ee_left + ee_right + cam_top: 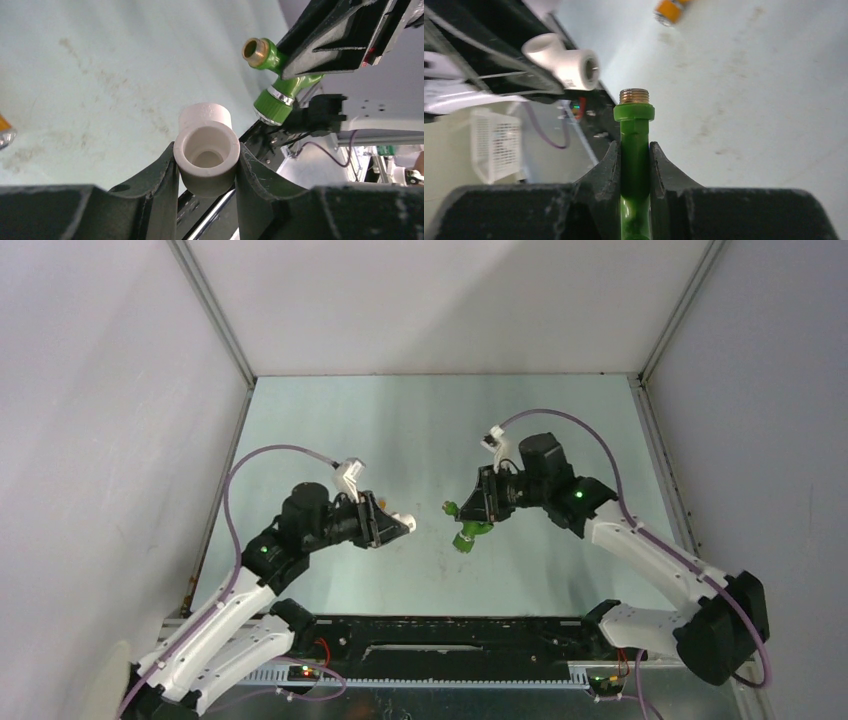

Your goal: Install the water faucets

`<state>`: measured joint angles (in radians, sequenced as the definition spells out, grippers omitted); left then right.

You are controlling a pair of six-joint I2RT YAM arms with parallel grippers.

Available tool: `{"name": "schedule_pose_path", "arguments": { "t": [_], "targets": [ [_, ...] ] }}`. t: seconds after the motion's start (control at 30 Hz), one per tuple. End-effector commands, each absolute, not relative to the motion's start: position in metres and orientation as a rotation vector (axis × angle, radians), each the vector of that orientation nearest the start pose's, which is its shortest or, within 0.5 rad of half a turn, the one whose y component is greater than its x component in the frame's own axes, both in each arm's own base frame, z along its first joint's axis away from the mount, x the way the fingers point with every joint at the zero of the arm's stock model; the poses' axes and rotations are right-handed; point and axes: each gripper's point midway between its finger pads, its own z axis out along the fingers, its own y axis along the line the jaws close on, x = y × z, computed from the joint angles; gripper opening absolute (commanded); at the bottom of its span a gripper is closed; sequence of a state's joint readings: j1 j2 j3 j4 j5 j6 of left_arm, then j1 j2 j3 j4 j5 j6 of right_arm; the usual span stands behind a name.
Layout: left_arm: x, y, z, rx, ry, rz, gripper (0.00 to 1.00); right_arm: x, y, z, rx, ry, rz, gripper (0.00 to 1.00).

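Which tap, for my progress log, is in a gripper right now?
The green tap: it is clamped in the right gripper, while the orange tap lies loose on the table.

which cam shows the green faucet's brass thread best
Right wrist: the green faucet sits close between the fingers, brass thread sharp, side-on. Left wrist shows the thread obliquely, farther off; top external shows only a small green shape.

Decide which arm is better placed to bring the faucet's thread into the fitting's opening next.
Probably the right: the right gripper clamps the green faucet with the brass thread bare, aimed roughly toward the white elbow fitting held in the left gripper.
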<state>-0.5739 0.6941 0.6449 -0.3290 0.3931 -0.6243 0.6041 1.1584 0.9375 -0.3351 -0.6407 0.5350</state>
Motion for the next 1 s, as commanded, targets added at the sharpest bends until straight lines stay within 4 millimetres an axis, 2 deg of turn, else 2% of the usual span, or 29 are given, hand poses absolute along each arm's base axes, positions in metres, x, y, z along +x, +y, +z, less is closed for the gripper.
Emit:
{"name": "schedule_pose_path", "arguments": {
  "t": [0.0,0.07,0.13,0.3,0.37,0.5,0.73,0.87,0.97],
  "targets": [
    [0.171,-0.219,0.192,0.162,2.180,-1.107,0.00,0.217,0.263,0.153,-0.577,2.379,1.006,0.00],
    [0.169,-0.222,0.190,0.155,2.181,-1.112,0.00,0.223,0.264,0.128,-0.560,2.433,1.015,0.00],
    [0.171,-0.220,0.188,0.127,2.187,-1.089,0.00,0.226,0.263,0.105,-0.573,2.485,0.937,0.00],
    [0.172,-0.218,0.181,0.092,2.203,-1.080,0.00,0.236,0.257,0.072,-0.617,2.484,0.632,0.00],
    [0.171,-0.218,0.180,0.090,2.209,-1.081,0.00,0.238,0.253,0.067,-0.616,2.468,0.557,0.01],
    [0.170,-0.218,0.179,0.099,2.212,-1.079,0.00,0.232,0.251,0.060,-0.641,2.461,0.497,0.11],
    [0.172,-0.219,0.179,0.110,2.208,-1.076,0.00,0.212,0.249,0.042,-0.651,2.521,0.554,0.34],
    [0.172,-0.221,0.178,0.118,2.213,-1.084,0.00,0.209,0.250,0.044,-0.633,2.529,0.588,0.41],
    [0.172,-0.222,0.180,0.127,2.209,-1.084,0.00,0.207,0.250,0.044,-0.602,2.546,0.615,0.42]
  ]
}}
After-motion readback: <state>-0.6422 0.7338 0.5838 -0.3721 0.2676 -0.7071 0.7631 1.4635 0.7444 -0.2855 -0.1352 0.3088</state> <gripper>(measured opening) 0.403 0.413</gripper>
